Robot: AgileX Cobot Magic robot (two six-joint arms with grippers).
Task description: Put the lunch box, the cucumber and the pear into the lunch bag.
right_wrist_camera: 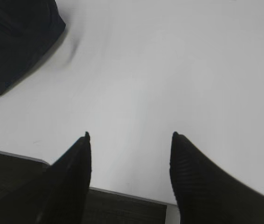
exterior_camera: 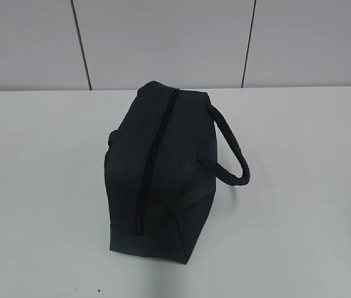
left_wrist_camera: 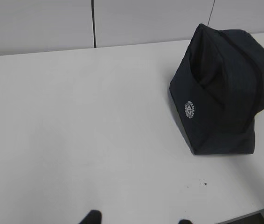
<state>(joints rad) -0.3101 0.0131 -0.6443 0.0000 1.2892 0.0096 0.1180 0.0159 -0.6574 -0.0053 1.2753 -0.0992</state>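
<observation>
lunch bag (exterior_camera: 163, 180) zipped on table (exterior_camera: 39, 186); both grippers' jaws spread, empty

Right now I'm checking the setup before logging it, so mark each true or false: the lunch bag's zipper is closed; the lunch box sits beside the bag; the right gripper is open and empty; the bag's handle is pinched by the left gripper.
1. The lunch bag has its zipper closed: true.
2. Lunch box beside the bag: false, none is in view.
3. The right gripper is open and empty: true.
4. The left gripper pinches the handle: false, the handle lies free.
</observation>
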